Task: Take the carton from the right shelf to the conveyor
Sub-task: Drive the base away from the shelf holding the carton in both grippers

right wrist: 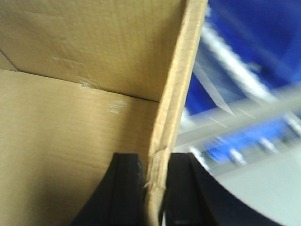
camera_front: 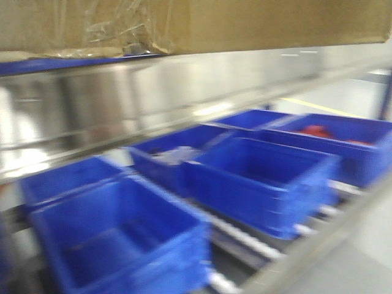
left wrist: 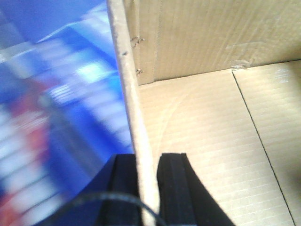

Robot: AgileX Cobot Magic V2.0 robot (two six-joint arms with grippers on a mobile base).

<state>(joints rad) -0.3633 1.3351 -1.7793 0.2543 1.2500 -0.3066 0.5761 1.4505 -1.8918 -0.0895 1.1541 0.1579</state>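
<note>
The brown carton [camera_front: 202,24] fills the top of the front view, with wrinkled clear tape on its lower edge, held above the shelf's shiny steel rail [camera_front: 122,104]. In the left wrist view my left gripper [left wrist: 148,188] is shut on the carton's left wall [left wrist: 129,94]; the open inside [left wrist: 211,122] lies to the right. In the right wrist view my right gripper [right wrist: 154,188] is shut on the carton's right wall [right wrist: 181,80], its inside [right wrist: 70,117] to the left. The conveyor is out of view.
Several blue plastic bins [camera_front: 257,177] stand on the roller level under the steel rail, one holding red items [camera_front: 315,130]. Grey floor [camera_front: 343,98] with a yellow line shows at the right. Blurred blue bins and rollers lie beyond the carton [right wrist: 244,70].
</note>
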